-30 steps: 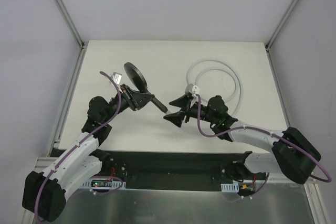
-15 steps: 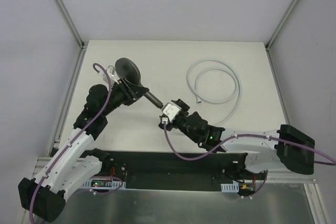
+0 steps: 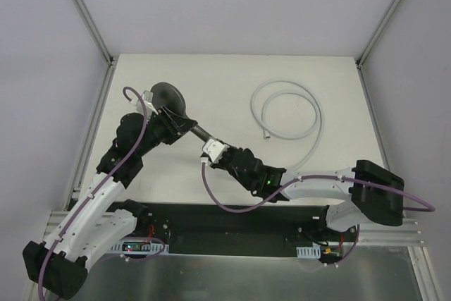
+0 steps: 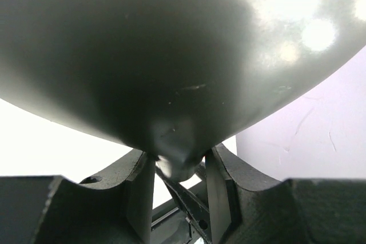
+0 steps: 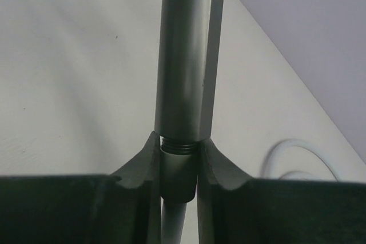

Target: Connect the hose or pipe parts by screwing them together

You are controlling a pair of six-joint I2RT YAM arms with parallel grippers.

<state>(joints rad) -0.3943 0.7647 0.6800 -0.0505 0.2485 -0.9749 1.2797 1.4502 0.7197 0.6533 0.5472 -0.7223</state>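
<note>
Fingers (image 5: pixel 140 170) of the right gripper (image 5: pixel 178 139) are pressed in from both sides on the dark end fitting (image 5: pixel 177 178) of the hose (image 3: pixel 322 119), pinching it. The fitting sits right at the tail end of the shower head (image 3: pixel 168 95): it meets the threaded tip (image 5: pixel 178 146) of the straight handle (image 3: pixel 199 132), and a few turns of thread show in the seam between them. A short run of pale hose leaves the fitting on the side away from the handle.

Farther up the handle, at the neck where it joins the round face, the left gripper (image 4: pixel 178 161) is clamped on the shower head, one finger on each side. The shower head is held above the tabletop (image 3: pixel 225 75), its face the farthest part from the arm bases.

Right of the shower head and beyond its tail end, the rest of the hose lies on the tabletop in a loose coil. Its other end (image 3: pixel 268 135) rests free just outside the loop, well apart from the handle.
</note>
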